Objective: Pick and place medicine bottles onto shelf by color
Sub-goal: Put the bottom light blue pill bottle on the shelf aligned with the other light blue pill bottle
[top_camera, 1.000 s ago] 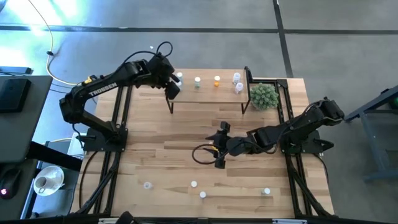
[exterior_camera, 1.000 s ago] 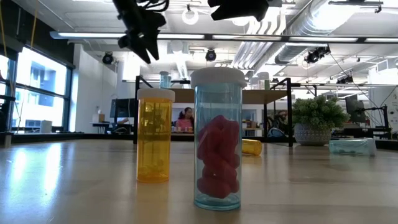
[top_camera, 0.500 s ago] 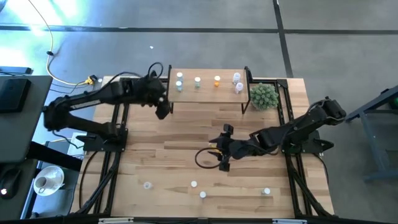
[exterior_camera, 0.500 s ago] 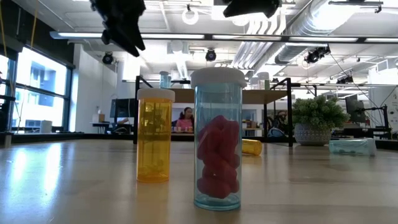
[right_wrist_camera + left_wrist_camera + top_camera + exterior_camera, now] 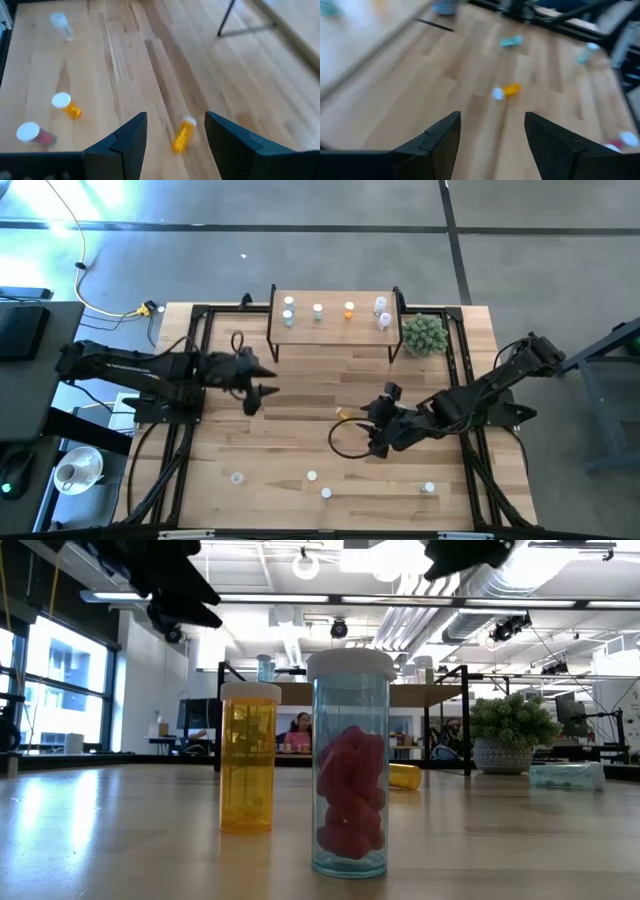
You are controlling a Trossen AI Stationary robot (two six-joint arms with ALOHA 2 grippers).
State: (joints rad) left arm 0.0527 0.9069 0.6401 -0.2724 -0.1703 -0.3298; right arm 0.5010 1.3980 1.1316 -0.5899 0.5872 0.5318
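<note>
The shelf [image 5: 335,330] stands at the table's far side with several white-capped medicine bottles [image 5: 317,310] on it. An orange bottle [image 5: 344,414] lies on its side mid-table, and also shows in the left wrist view [image 5: 506,90] and the right wrist view [image 5: 182,134]. My left gripper [image 5: 268,383] is open and empty, above the table to the left of this bottle [image 5: 492,130]. My right gripper [image 5: 378,420] is open and empty, just right of it [image 5: 175,130]. More bottles stand near the table's near edge [image 5: 312,476].
A spiky green plant ball [image 5: 424,333] sits right of the shelf. In the low view an orange bottle [image 5: 248,760] and a clear bottle with red contents [image 5: 350,765] stand close by. A light blue bottle [image 5: 565,775] lies at the right. A clear one [image 5: 237,477] stands near left.
My left gripper has drawn back from the shelf's left end toward the table's near edge and has come lower. My right gripper has gone a little toward the table's right edge, uncovering the lying orange bottle, which stays where it was.
</note>
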